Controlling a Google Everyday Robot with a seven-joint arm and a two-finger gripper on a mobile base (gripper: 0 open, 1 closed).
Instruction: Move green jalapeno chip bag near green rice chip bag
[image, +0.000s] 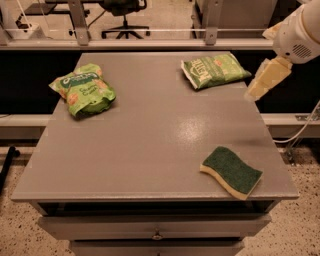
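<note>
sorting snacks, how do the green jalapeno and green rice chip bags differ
The green jalapeno chip bag lies flat, darker green with white lettering, at the back right. The green rice chip bag is puffy, lime green with orange rounds, at the back left. Both lie on the table. The gripper hovers right of the jalapeno bag.

The single camera sits high, before the near edge of the table (150, 150), tilted down and facing across it. It stands at middle range: the whole top fits in frame. The gripper (260, 85) enters at upper right, over the table's right edge.
</note>
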